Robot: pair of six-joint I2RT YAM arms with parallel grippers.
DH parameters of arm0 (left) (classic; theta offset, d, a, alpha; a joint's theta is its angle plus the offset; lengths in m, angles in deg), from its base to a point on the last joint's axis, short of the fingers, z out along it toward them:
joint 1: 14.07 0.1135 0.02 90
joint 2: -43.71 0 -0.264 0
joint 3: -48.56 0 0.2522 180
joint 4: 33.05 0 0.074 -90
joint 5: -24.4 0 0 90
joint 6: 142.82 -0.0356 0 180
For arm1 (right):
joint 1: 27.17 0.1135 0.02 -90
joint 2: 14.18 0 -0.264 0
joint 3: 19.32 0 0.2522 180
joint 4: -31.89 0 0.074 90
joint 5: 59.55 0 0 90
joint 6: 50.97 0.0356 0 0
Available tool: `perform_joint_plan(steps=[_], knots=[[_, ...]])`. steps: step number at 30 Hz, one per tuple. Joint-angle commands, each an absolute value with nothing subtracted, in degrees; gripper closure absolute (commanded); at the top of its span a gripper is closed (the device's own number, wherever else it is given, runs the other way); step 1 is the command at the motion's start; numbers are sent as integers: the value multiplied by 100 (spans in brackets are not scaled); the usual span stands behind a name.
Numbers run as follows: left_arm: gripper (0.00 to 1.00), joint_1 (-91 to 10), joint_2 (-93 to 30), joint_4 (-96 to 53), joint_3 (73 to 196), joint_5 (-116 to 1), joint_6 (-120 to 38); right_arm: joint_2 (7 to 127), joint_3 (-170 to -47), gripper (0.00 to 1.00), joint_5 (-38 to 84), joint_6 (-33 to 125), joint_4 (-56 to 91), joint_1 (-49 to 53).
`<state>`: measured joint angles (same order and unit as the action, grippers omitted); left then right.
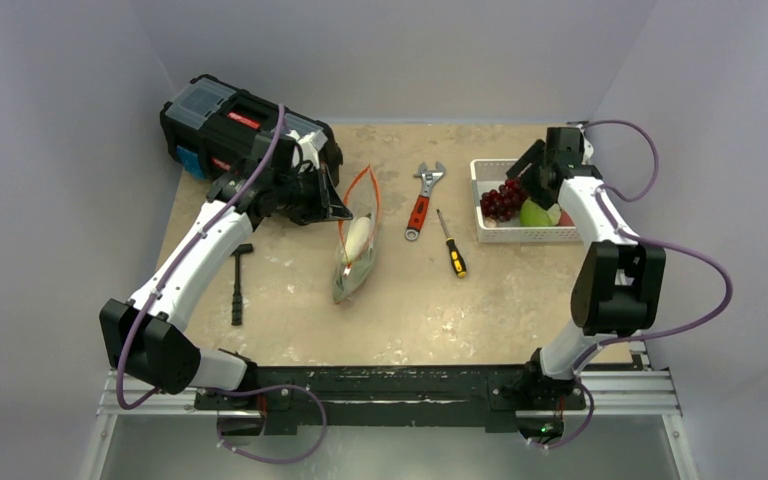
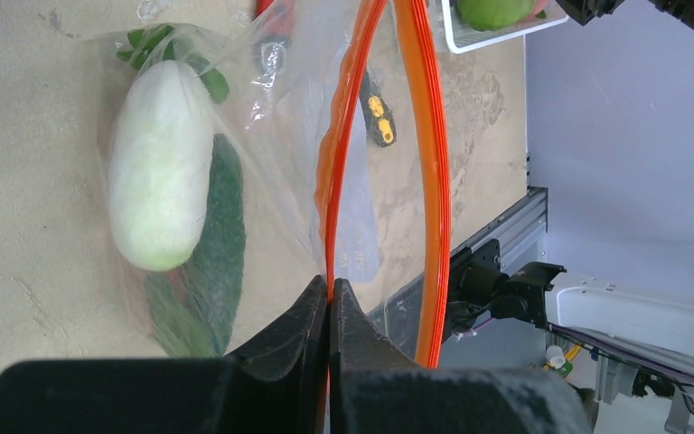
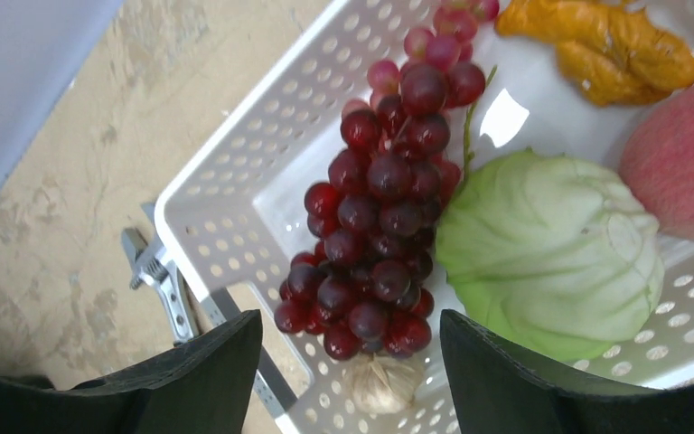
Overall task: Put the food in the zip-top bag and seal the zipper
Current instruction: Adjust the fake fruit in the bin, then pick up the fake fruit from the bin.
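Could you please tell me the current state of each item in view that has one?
Left fingers: shut on zipper.
Right fingers: open, above grapes.
Zipper: unsealed, one strip pinched.
Bag: mouth open, radish and greens inside.
Basket: holds grapes, cabbage.

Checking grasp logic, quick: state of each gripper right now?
Left gripper: shut on the zipper of the zip-top bag.
Right gripper: open, empty, above the grape bunch in the basket.

1. Table (image 1: 520, 300): beige top, worn pale patches.
2. Plain lavender-grey walls (image 1: 390, 50) enclose the table's far, left and right sides.
3. Aluminium rails (image 1: 650, 390) along the table's near edge.
4. Light even, soft.
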<state>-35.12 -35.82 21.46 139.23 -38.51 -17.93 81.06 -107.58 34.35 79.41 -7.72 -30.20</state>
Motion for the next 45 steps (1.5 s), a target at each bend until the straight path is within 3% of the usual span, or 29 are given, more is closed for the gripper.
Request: perform_joint_plan(steps=[1, 14, 24, 29, 31, 36, 45], knots=[[100, -3534, -3554, 1915, 13931, -3768, -1773, 8324, -11175, 28, 3902, 8098, -615, -3021], [100, -3534, -3584, 1919, 13933, -3729, -1766, 9115, -10906, 31, 4077, 8364, -212, -2958], [100, -3533, -3645, 1919, 13940, -3722, -1766, 9844, -11443, 33, 4739, 8396, -652, -2507], [100, -3534, -3657, 1922, 13940, -3756, -1773, 9825, -11420, 52, 4580, 8270, -474, -2480], [100, -3534, -3675, 1927, 13940, -3757, -1775, 9674, -11395, 69, 4583, 8125, -388, -2480], [100, -3533, -3673, 1926, 13947, -3748, -1775, 8881, -11239, 100, 4634, 7786, -292, -2478], [100, -3534, -3651, 1941, 13938, -3834, -1800, 7139, -10486, 100, 4169, 7486, 622, -2488]])
